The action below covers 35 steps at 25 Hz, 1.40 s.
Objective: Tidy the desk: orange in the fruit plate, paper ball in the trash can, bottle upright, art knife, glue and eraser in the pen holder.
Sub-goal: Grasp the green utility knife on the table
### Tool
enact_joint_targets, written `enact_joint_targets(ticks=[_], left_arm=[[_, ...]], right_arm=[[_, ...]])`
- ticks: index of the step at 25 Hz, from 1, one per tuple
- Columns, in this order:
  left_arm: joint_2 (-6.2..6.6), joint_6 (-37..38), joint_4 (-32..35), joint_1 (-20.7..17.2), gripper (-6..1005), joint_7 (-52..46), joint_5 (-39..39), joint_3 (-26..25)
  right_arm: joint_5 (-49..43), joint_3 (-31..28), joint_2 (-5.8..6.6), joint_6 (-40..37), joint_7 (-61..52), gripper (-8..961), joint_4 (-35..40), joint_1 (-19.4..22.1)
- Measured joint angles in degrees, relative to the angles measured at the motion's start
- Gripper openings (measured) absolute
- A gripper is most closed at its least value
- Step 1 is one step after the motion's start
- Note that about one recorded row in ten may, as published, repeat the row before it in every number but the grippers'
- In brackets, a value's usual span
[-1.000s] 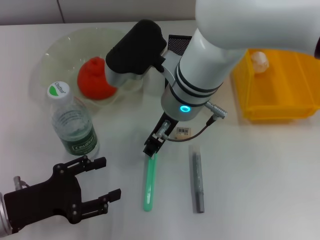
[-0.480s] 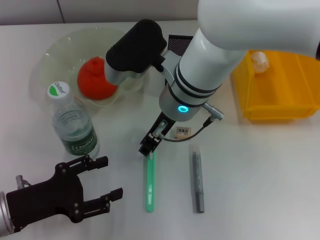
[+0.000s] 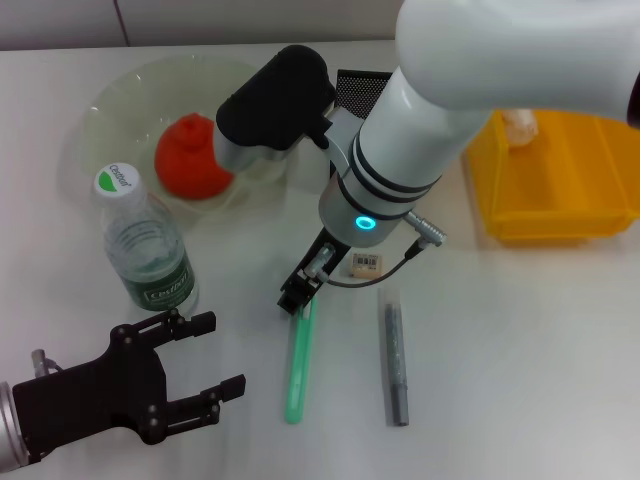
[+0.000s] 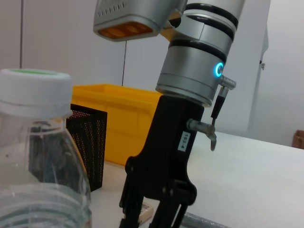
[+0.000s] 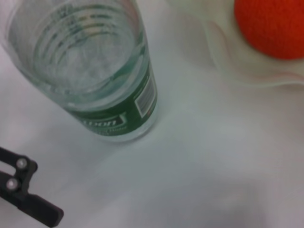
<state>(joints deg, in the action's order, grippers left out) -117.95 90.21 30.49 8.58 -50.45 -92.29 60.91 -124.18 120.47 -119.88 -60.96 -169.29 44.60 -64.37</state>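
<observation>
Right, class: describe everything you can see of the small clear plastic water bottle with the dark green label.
The small clear plastic water bottle with a dark green label stands upright on the white desk, near the wavy rim of the pale green glass fruit plate. It has a white-and-green cap, a ribbed transparent body, and a barcode on the label. Nothing grips it; the black left gripper sits open nearby, apart from it.

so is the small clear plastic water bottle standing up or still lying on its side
Upright. The small clear plastic water bottle with the dark green label stands on its base on the white desk, white-and-green cap on top, beside the pale green glass dish.
</observation>
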Motion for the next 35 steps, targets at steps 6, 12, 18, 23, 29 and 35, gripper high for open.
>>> enact_joint_targets(ticks=[6, 12, 18, 23, 29, 35], left_arm=[[-0.08, -0.05, 0.0, 0.11, 772, 0.0, 0.0, 0.0], [-0.09, -0.05, 0.01, 0.13, 772, 0.0, 0.0, 0.0], [-0.09, -0.04, 0.01, 0.13, 772, 0.0, 0.0, 0.17], [-0.09, -0.04, 0.01, 0.12, 772, 0.0, 0.0, 0.18], [-0.09, -0.04, 0.01, 0.13, 772, 0.0, 0.0, 0.02], [-0.09, -0.06, -0.16, 0.44, 772, 0.0, 0.0, 0.0]], right_arm=[[0.52, 0.88, 0.0, 0.02, 0.01, 470, 0.01, -0.08], [0.52, -0.04, 0.0, -1.74, 0.01, 465, 0.65, -0.03], [-1.39, -2.41, 0.0, -3.67, -0.1, 457, 0.41, -0.06], [-2.32, -4.21, 0.0, -5.16, -0.12, 460, 0.5, -0.14], [-2.42, -4.57, 0.0, -5.99, -0.15, 484, 0.59, -0.19], [-2.47, -4.42, 0.0, -6.0, -0.16, 517, 0.42, -0.26]])
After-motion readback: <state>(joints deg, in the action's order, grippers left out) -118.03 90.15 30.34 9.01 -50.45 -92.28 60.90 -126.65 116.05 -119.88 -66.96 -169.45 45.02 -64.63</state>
